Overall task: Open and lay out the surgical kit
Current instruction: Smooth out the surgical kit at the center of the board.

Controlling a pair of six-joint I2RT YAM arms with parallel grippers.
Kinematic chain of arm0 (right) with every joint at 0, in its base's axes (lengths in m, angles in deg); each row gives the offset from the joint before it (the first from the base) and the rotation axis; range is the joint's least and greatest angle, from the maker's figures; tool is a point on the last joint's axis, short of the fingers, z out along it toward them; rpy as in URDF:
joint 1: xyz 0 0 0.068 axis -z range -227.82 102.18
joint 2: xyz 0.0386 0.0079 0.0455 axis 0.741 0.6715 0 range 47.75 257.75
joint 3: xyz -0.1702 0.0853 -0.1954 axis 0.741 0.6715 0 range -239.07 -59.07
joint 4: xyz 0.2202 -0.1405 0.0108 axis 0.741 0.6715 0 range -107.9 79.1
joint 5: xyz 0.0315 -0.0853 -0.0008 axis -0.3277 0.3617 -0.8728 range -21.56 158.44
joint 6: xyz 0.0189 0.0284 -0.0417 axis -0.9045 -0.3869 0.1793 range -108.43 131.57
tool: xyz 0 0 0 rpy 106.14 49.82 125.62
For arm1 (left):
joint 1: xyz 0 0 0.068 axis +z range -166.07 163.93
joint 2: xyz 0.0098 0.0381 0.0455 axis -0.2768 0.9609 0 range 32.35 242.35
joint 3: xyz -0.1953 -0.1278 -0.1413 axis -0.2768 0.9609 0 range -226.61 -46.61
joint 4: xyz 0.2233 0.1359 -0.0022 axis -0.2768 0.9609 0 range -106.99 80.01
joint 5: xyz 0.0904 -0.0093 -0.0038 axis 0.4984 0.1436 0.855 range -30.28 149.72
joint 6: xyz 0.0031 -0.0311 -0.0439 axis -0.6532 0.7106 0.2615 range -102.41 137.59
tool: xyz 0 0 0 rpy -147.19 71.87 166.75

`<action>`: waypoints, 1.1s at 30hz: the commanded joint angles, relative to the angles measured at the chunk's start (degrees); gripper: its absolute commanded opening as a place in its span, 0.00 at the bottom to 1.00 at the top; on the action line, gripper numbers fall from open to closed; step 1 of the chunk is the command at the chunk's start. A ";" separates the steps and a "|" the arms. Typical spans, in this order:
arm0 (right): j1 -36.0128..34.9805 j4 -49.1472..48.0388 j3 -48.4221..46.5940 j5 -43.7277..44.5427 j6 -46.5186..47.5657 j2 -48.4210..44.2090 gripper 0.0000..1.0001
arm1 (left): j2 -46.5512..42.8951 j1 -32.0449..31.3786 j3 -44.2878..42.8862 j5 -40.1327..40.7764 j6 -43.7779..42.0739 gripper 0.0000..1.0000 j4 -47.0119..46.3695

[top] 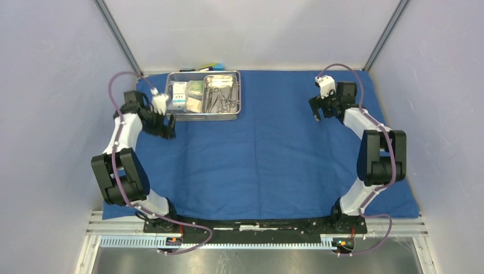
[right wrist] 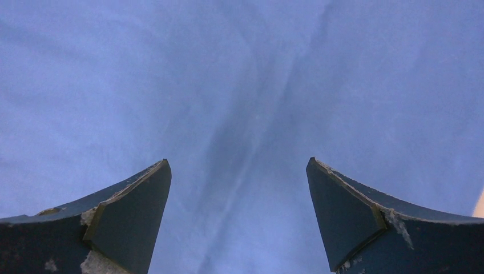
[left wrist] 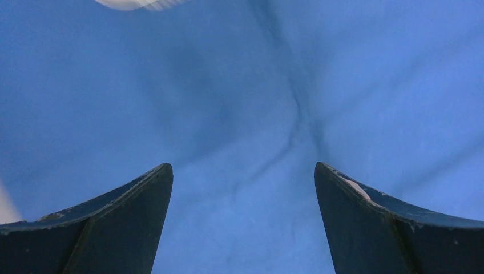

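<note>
The large blue cloth wrap lies spread flat across the table. At its back left stands the wire-mesh steel tray, holding slim metal instruments and small packets. My left gripper hovers just in front of the tray's left corner, open, with only blue cloth between its fingers. My right gripper hangs open over the cloth at the back right, with creased cloth and nothing else between its fingers.
A small yellow and blue object lies behind the tray at the back wall. Grey walls close in on both sides. The cloth's front edge reaches the metal rail by the arm bases.
</note>
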 commanded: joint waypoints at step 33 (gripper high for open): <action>2.05 1.53 -12.85 0.85 0.24 14.01 0.98 | -4.78 -0.16 24.02 5.40 -18.18 1.00 6.67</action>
